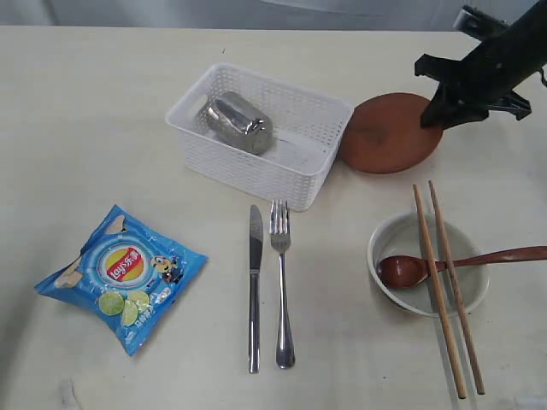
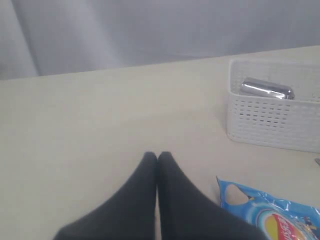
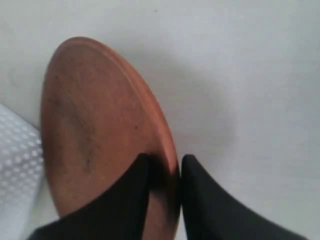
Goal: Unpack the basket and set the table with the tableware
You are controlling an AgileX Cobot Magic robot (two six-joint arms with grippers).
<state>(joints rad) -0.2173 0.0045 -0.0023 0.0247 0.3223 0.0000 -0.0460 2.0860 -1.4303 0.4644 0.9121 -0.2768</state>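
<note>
Table (image 1: 85, 128): right claw (image 3: 164, 160) pinching plate (image 3: 95, 115) rim.

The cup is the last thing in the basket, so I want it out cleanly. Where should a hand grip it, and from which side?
Probably grip the cup across the middle of its round body, coming down from above. It lies on its side in the basket, whose walls block a sideways reach. Its length runs diagonally, so the grip should cross it.
</note>
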